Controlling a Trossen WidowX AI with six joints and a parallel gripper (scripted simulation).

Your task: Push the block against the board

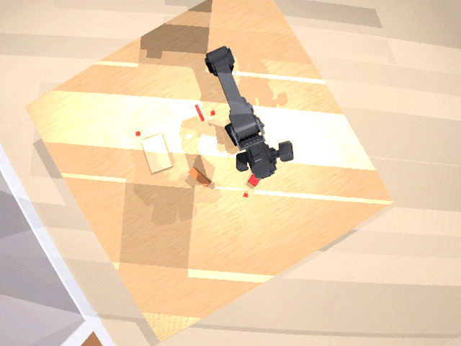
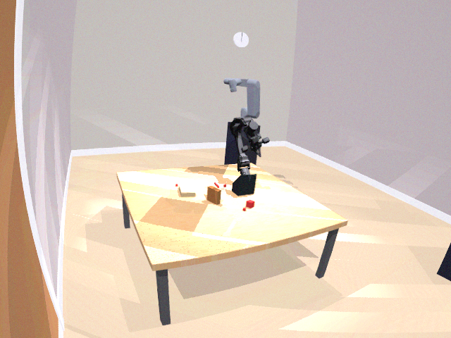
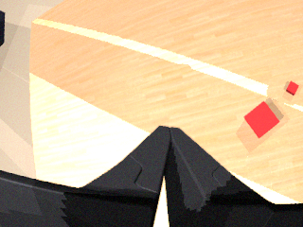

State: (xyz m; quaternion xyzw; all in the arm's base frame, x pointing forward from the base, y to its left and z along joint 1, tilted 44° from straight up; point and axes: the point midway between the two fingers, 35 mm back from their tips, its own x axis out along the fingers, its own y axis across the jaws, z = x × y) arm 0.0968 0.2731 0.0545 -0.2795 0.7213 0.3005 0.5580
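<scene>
The fingers are pressed together, gripping nothing (tips meeting neatly), above the bench (image 1: 297,238) (image 2: 254,236) (image 3: 118,80), apart from the red block (image 1: 253,181) (image 2: 250,203) (image 3: 261,119).

on the counter (image 1: 260,238) (image 2: 276,225) (image 3: 118,71) you have a thin red stick (image 1: 199,112) (image 2: 216,184) near a tiny red cube (image 1: 212,112) (image 2: 224,185), with two more tiny cubes well apart; your round white clock (image 2: 241,39) hangs on the wall

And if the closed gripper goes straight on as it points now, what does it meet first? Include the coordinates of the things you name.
Probably the table top (image 1: 260,238) (image 2: 232,240) (image 3: 142,85); the red block (image 1: 253,181) (image 2: 249,203) (image 3: 261,119) seems off to the side in the wrist view, though depth is unclear.
</scene>
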